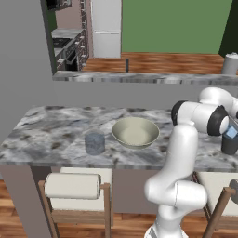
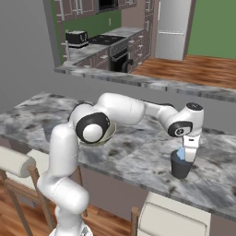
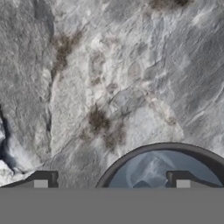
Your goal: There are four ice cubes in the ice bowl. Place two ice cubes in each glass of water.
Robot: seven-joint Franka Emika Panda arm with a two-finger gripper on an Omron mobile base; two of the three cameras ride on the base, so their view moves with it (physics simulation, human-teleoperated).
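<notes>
The gripper [image 2: 185, 155] hangs directly above the right-hand glass of water [image 2: 181, 168], pointing straight down. In the hand view its two dark fingertips [image 3: 43, 180] stand far apart at the bottom edge, one outside the rim of the glass [image 3: 164, 168] and one over its interior: the jaws are spread wide and nothing lies between them. In the right base view a small pale blue ice cube [image 2: 181, 152] shows at the mouth of the glass, just beside the fingers; whether it touches them I cannot tell. In the left base view the same blue patch [image 1: 231, 133] sits above the dark tumbler [image 1: 229, 145] at the frame's right edge.

Inside the glass, the hand view shows a pale, mottled blue-white surface; single cubes cannot be made out there.

The ice bowl [image 1: 135, 132] stands well apart from the hand, near the middle of the marble counter [image 1: 51, 135]. Its beige interior looks plain; no cube can be told in it at this size. The second glass of water [image 1: 95, 143] stands just beside the bowl on its far side from the hand, close to the counter's front edge.

The glass under the hand stands near the front edge of the counter [image 2: 138, 156], with bare marble behind it and toward the bowl. The white arm [image 2: 124, 110] reaches across that stretch above the surface. A raised ledge [image 2: 152, 83] bounds the counter at the back. Cushioned stools [image 1: 73, 186] stand below the front edge.
</notes>
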